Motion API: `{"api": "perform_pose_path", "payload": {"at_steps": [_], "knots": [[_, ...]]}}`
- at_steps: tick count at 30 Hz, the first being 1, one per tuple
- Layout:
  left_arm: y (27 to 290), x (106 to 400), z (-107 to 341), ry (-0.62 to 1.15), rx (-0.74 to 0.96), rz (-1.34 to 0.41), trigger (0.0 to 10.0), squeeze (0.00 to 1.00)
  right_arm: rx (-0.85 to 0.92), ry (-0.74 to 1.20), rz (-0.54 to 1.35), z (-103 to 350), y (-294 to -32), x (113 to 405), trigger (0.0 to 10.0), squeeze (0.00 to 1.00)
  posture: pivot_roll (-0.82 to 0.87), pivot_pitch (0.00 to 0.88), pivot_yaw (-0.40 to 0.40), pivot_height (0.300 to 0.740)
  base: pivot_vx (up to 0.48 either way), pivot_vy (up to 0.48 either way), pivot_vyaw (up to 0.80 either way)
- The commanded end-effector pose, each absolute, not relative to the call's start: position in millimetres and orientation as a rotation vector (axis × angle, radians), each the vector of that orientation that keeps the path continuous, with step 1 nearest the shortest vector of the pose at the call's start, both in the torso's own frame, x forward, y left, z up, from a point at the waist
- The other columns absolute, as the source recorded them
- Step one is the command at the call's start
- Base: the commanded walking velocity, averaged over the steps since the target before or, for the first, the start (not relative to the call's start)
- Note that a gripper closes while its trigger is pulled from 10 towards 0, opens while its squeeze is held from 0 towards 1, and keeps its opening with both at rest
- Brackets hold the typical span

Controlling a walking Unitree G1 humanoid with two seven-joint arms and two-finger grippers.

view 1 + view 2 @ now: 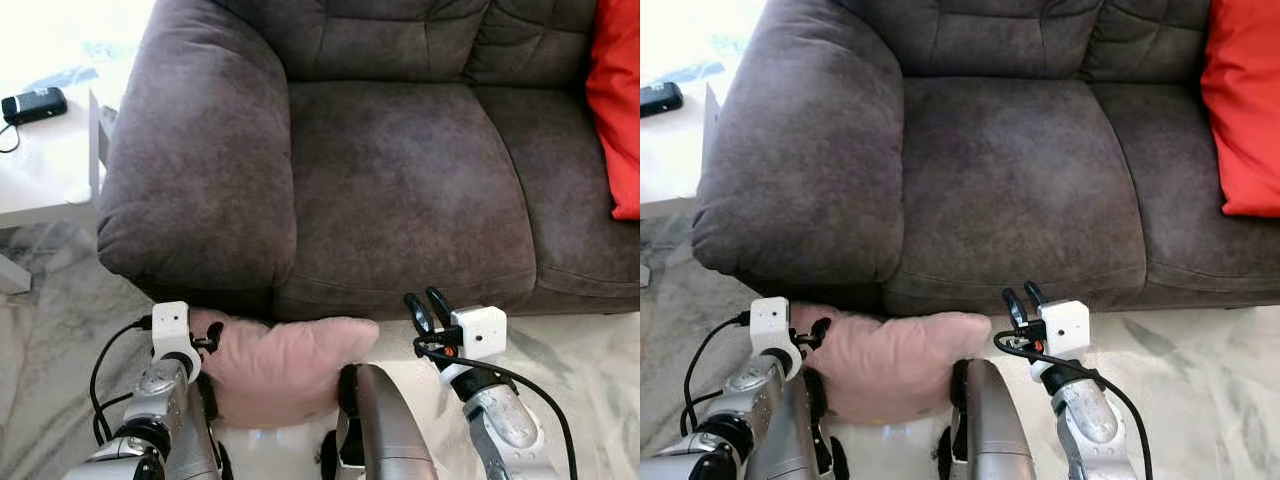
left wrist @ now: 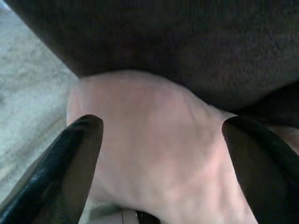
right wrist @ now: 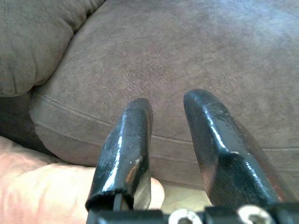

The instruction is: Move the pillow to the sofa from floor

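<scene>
Pillow lies on the floor against the sofa front. Left gripper straddles its corner, fingers wide, nothing held; right gripper hovers slightly parted, empty. A deep bite should precede closing.

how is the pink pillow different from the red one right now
The pink pillow lies on the floor against the sofa front; the red pillow sits up on the seat. The pink one is pale and touched by the left gripper; the red one is bright and untouched. Both are soft cushions.
</scene>
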State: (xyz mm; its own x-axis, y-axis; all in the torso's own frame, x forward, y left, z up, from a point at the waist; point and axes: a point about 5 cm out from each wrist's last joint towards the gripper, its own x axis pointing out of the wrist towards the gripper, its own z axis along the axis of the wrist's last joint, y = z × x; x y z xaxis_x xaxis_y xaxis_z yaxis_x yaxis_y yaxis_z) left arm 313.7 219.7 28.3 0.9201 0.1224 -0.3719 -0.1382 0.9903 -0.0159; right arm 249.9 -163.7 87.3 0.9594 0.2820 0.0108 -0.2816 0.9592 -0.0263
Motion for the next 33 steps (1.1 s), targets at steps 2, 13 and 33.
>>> {"api": "perform_pose_path", "payload": {"at_steps": [2,13,33], "knots": [[219,307,20,0.411,-0.045,0.145,10.0,0.00,-0.023,0.002,0.286,88,-168,243,10.0,0.00,-0.08,0.324,-0.182,0.559,0.000,0.000,0.00],[220,298,10,0.448,-0.022,0.150,10.0,0.00,-0.021,0.017,0.297,94,-169,235,10.0,0.00,-0.11,0.354,-0.201,0.559,0.000,0.000,0.00],[220,314,27,0.393,0.004,0.191,10.0,0.00,-0.026,0.049,0.320,106,-174,216,10.0,0.00,-0.15,0.395,-0.248,0.559,0.000,0.000,0.00]]}}
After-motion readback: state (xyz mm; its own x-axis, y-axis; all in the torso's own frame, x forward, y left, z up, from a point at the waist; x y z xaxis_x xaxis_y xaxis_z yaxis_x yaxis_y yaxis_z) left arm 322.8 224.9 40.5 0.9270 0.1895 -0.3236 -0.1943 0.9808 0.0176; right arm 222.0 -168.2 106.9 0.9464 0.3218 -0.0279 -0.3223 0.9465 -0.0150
